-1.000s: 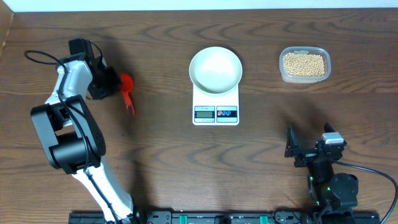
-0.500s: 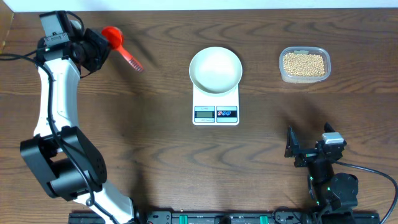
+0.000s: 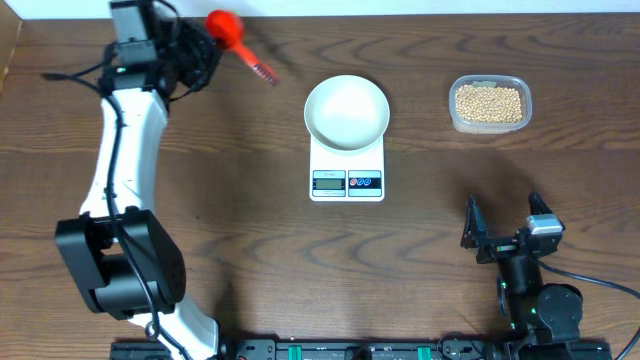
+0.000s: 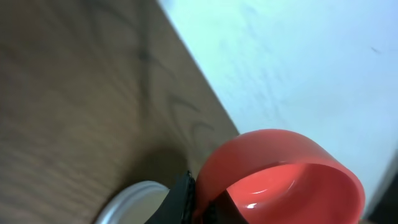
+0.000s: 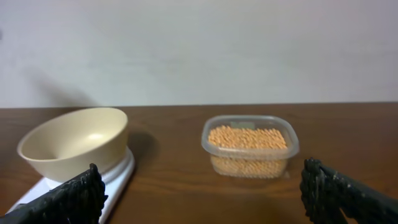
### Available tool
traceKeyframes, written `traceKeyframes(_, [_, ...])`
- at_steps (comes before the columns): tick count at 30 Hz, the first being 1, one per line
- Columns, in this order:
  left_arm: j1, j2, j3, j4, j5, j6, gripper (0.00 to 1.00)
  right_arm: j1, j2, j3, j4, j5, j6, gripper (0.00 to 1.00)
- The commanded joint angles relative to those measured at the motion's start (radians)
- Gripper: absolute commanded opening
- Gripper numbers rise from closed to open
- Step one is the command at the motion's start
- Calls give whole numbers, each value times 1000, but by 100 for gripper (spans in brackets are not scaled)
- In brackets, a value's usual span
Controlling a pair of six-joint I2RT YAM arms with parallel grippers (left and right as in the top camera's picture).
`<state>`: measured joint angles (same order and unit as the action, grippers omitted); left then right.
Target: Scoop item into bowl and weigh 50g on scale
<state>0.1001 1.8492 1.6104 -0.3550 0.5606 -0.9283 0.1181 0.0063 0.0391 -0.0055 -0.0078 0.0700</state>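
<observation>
Your left tool (image 3: 200, 48) is clamped on the red scoop (image 3: 226, 24) at the worktop's (image 3: 250, 230) far left edge. Your right tool (image 3: 503, 230) is spread wide, holding nothing. Carry the scoop past the white bowl (image 3: 346, 110) on the scale (image 3: 347, 182) to the soybeans (image 3: 488, 103) in the clear tub (image 3: 451, 110), and enter them shallow.

Reached to the far left corner, left arm (image 3: 125, 150) stretched long, left gripper (image 3: 203, 42) clamped on red scoop (image 3: 225, 24), right arm (image 3: 535, 300) folded low at near edge, right gripper (image 3: 505, 225) spread wide, empty.
</observation>
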Motion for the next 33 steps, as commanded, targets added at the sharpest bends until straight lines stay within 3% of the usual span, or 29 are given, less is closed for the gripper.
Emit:
traceKeyframes(1, [-33, -24, 18, 44, 16, -24, 7, -6, 0, 4, 11, -56, -11, 99])
traceKeyframes(12, [-103, -24, 18, 179, 15, -24, 7, -38, 173, 150, 10, -209, -25, 99])
traceKeyframes(27, [-169, -24, 18, 186, 16, -24, 8, -97, 820, 615, 9, -502, -95, 99])
traceKeyframes(33, [-176, -24, 18, 233, 17, -24, 7, -146, 1051, 854, -84, -702, -95, 99])
